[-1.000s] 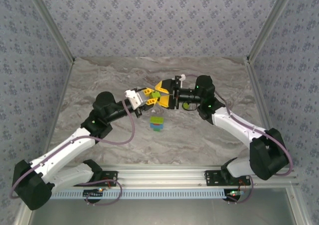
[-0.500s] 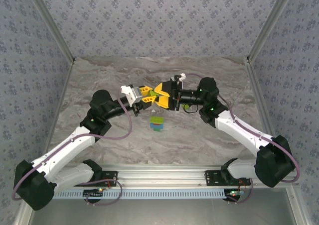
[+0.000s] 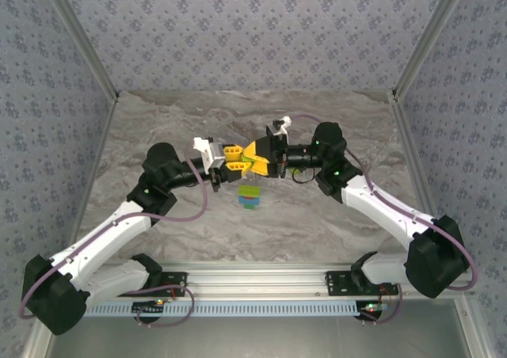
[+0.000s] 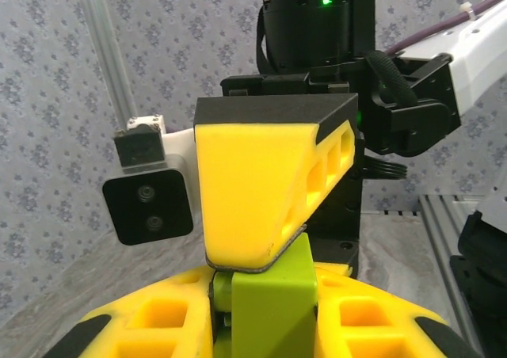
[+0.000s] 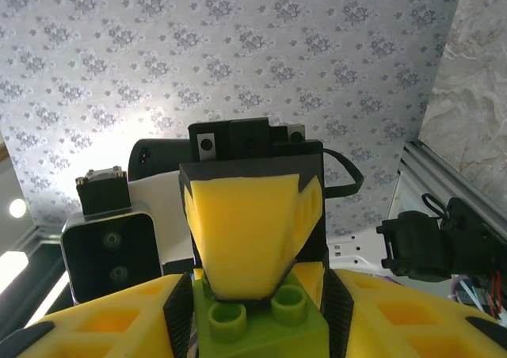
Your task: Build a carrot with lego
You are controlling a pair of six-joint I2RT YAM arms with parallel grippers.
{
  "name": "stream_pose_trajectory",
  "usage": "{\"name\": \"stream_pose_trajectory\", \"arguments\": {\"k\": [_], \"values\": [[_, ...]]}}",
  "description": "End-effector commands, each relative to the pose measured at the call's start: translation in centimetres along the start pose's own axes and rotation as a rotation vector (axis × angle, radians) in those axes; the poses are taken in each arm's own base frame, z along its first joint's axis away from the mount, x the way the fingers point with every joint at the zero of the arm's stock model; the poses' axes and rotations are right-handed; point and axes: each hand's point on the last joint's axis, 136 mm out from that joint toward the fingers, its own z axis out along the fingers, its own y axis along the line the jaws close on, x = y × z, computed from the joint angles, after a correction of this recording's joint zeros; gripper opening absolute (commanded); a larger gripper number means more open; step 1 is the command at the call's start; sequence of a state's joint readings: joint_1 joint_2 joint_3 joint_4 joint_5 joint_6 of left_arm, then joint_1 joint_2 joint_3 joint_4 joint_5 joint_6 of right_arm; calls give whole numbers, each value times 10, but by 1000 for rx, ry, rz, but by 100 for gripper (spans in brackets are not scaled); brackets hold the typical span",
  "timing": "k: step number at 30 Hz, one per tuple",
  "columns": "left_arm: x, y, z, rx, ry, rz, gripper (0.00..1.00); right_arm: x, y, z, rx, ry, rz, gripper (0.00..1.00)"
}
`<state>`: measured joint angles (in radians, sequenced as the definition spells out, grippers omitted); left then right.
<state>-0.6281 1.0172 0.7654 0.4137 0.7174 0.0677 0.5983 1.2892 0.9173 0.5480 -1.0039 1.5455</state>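
Left end effector [image 3: 235,154]: clamped together on a small yellow-green studded plastic lego brick [image 4: 273,295], held in the air over the table.
Right end effector [image 3: 257,153]: tip to tip with the left one. Its yellow fingers [image 5: 103,326] flank the same brick, but I cannot tell whether they press on it.
Key relation: the brick lies straight ahead of each end effector, at the point where they meet.
Axis: the two end effectors face each other along one left-to-right line, with the brick across it.
Part-built carrot [image 3: 249,196]: a short stack of yellow-green, blue and green bricks on the grey marbled table [image 3: 158,112], below the meeting point and toward the bases, apart from both end effectors.
Nearer arm: by my judgement, neither; the stack sits about midway.
Left wrist view: a smooth side of the brick, with a right finger [image 4: 253,192] touching its top edge.
Right wrist view: two round studs, just under a left finger [image 5: 245,231].
Top view: how high the held brick hangs above the stack is not clear.
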Motion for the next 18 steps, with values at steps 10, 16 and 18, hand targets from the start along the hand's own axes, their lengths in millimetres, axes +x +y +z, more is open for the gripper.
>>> {"name": "stream_pose_trajectory", "arguments": {"k": [10, 16, 18], "values": [[-43, -2, -12, 20, -97, 30, 26, 21, 37, -2, -50, 67, -144, 48], [-42, -1, -10, 21, -95, 24, 26, 25, 41, -1, -57, 70, -155, 48], [-42, -1, -10, 24, -95, 19, 26, 25, 41, 0, -58, 70, -161, 49]]}}
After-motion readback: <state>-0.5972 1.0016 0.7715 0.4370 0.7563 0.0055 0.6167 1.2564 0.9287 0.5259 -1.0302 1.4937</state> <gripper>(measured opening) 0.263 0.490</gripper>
